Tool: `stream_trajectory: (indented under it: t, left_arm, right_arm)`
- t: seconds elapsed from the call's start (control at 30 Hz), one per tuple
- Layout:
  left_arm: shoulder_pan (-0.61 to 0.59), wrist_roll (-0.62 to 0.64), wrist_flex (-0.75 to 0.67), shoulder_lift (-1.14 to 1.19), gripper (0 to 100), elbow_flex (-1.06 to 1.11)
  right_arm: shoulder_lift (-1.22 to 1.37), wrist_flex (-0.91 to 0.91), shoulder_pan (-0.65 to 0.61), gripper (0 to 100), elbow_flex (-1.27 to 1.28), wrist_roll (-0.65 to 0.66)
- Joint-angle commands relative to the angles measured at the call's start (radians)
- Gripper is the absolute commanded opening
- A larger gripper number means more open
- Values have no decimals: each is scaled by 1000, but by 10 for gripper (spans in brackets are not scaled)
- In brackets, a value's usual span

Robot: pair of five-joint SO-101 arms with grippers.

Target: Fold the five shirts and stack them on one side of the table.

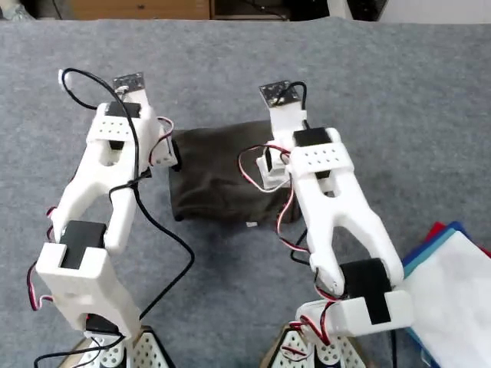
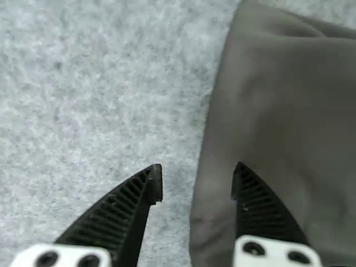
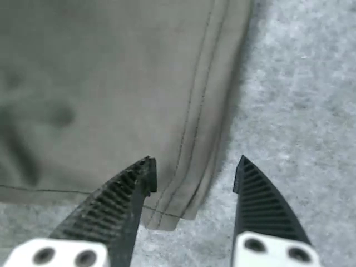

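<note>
- The dark olive-brown cloth shirt [image 1: 219, 172] sits in the middle of the high view frame, between your two arms. It's lying flat on the grey felt-like table cover [image 1: 383, 84], already down to a compact rectangle, so I'd call this one mostly folded.
- Your left gripper [image 2: 197, 181] is partly open with nothing in it. It straddles the shirt's side edge, one finger over the fabric and the other over bare cover.
- Your right gripper [image 3: 194, 175] is wide apart and also empty. It's parked over the hemmed corner on the opposite side of the shirt, with the stitched edge running between the fingers.
- In the lower right corner of the high view there's a pile of white, blue and red cloth [image 1: 453, 291], white on top with blue and red edges peeking out underneath. I'd guess those are more of the shirts, but you can't tell from here whether they're folded or waiting their turn.
- My read: you're partway through. The dark shirt may need one more fold or just a lift onto the stack, and neither gripper has hold of it yet. I can make out four fabrics at most, so I can't account for all five.
</note>
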Motion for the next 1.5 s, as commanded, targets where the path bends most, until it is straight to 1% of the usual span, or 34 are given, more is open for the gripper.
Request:
stream_trajectory:
  t: [0.0, 0.2, 0.37, 0.53, 0.67, 0.8, 0.9, 1.0, 1.1, 1.17, 1.27, 1.33, 1.47]
  left_arm:
    - [9, 14, -31, -47, 215, 0]
    - [12, 29, -61, 21, 215, -11]
    - [14, 74, -107, 59, 212, -31]
    - [28, 104, -123, 65, 212, -32]
    - [57, 109, -146, 65, 211, -32]
    - [63, 206, -161, 67, 211, -23]
    - [63, 216, -164, 87, 211, -20]
    - [71, 218, -163, 143, 211, -32]
    - [83, 275, -140, 203, 210, -72]
    - [80, 290, -124, 226, 210, -106]
    - [81, 292, -112, 240, 209, -123]
    - [81, 292, -109, 242, 180, -124]
    - [83, 296, -110, 242, 35, -127]
  right_arm:
    - [18, -23, -10, 241, -2, -14]
    - [93, -40, -8, 241, -10, -15]
    - [153, -66, -2, 240, -8, -29]
    - [186, -81, 53, 239, -4, -26]
    - [202, -81, 58, 239, -10, -20]
    - [203, -77, 58, 239, -16, -14]
    - [249, -25, 56, 239, -65, 9]
    - [364, 83, 62, 237, -200, 15]
    - [467, 160, 73, 210, -320, 17]
    - [478, 169, 64, 189, -340, 17]
    - [472, 169, 62, 189, -331, 17]
    - [472, 169, 62, 188, -328, 17]
    - [472, 169, 61, 186, -328, 14]
